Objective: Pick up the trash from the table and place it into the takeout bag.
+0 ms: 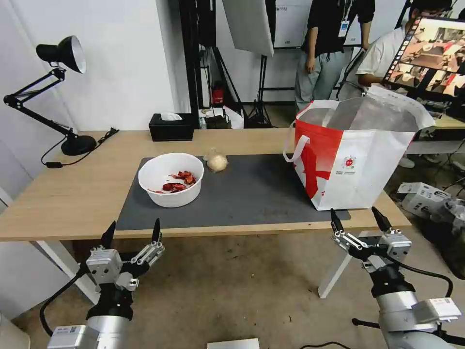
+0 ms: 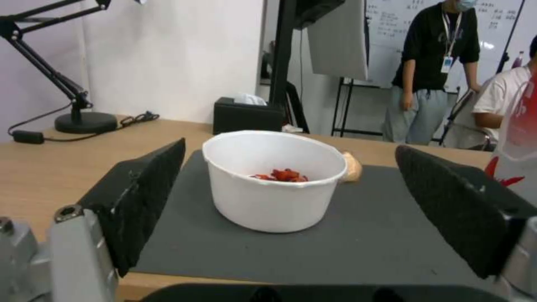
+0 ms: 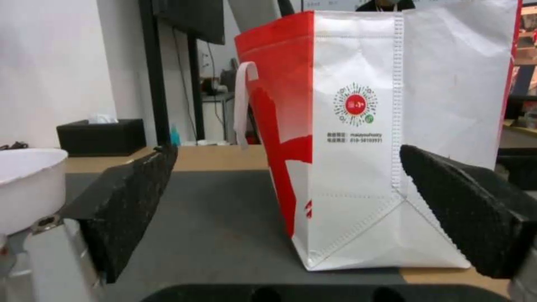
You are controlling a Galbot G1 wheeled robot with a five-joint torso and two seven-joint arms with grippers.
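Observation:
A white round bowl (image 1: 170, 179) with red scraps sits on the dark grey mat (image 1: 252, 194) at the left of the table (image 1: 58, 194). Just behind its right rim lies a small clear bag with a beige lump (image 1: 216, 161). The red-and-white takeout bag (image 1: 356, 155) stands upright and open at the mat's right end. My left gripper (image 1: 131, 232) hovers open above the table near its front edge, facing the bowl (image 2: 274, 180). My right gripper (image 1: 358, 220) is open too, near the front edge, facing the takeout bag (image 3: 369, 138).
A black tissue box (image 1: 171, 127) stands at the table's back edge, and a black desk lamp (image 1: 58, 92) at the back left with its cable trailing on the wood. Boxes lie on the floor to the right. People stand behind the table.

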